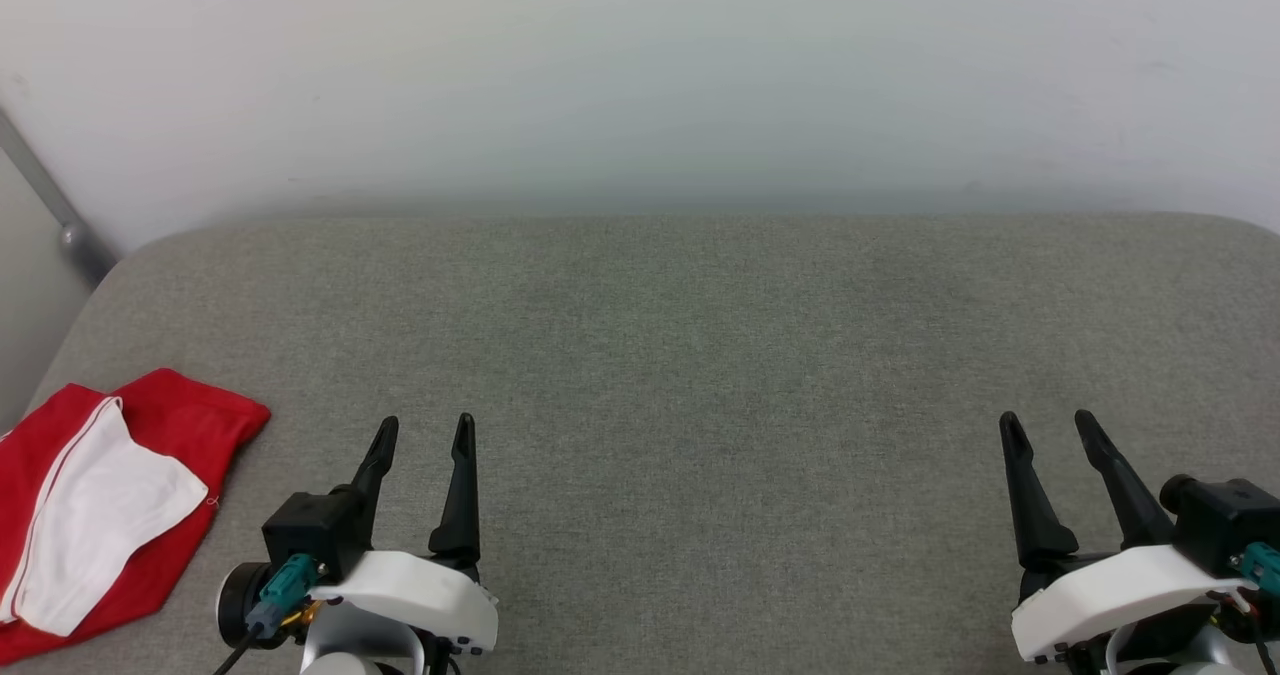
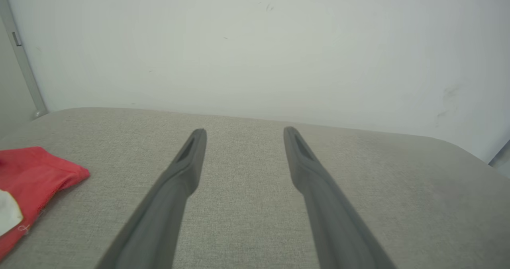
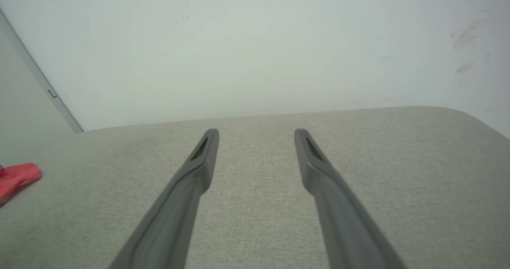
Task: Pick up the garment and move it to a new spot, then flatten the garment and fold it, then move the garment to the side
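I see the red jersey garment with a white sleeve panel (image 1: 110, 505) at the far left of the grey fabric-covered padded surface (image 1: 700, 355), close to its left edge, and the border of the head view cuts part of it off. It lies to the left of both arms, not in front of them. From the left gripper (image 1: 426, 422) it is near, just beside the outer finger. From the right gripper (image 1: 1047, 419) it is well apart, with the whole bare width of the surface between. In the left wrist view the left gripper (image 2: 244, 130) points straight ahead at the white wall (image 2: 255, 42), and the garment (image 2: 36, 177) sits off to the left of the fingers, not between them. In the right wrist view the right gripper (image 3: 257, 131) has it only as a small red corner (image 3: 18, 177) at the far left. As far as I can see it, the cloth runs on a diagonal, from the near left edge away and inward. The fingers of both grippers stand wide and hold nothing. I judge that the left arm is the one to reach, and that it must first turn to the left.
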Controlling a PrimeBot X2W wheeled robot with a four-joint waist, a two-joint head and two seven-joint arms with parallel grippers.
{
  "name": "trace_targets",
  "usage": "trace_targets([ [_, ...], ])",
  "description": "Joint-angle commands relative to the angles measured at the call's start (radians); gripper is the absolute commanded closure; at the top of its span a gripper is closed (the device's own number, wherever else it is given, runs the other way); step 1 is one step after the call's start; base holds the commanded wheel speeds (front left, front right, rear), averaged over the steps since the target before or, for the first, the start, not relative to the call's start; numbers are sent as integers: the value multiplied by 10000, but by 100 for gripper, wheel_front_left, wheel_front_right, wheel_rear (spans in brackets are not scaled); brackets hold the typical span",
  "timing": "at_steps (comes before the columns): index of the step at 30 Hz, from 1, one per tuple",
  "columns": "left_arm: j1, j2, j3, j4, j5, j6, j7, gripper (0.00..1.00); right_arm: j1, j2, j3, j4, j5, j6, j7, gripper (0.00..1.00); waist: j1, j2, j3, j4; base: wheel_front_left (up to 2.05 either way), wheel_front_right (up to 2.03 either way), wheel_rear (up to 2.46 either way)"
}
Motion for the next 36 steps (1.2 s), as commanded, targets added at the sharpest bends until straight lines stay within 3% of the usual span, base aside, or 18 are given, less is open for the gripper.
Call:
trace_targets([
  [1, -96, 69, -26, -22, 281, 54, -99, 0, 18, 28, -8, -122, -170, -1, -92, 0, 0, 0, -3, -13, 0, 0, 0],
  [23, -169, -145, -6, 484, 1545, 21, -541, 0, 95, 29, -30, -24, -1407, 0, -373, 0, 0, 0, 8, 210, 0, 0, 0],
  [28, -249, -274, 35, 544, 1690, -13, -628, 0, 92, 27, -37, -25, -1817, -1, -451, 0, 0, 0, 31, 825, 0, 0, 0],
  [36, -290, -334, 250, 674, 2170, 109, -775, 0, -80, 26, 182, -19, -2336, -1, -525, 0, 0, 0, 119, 2472, 0, 0, 0],
])
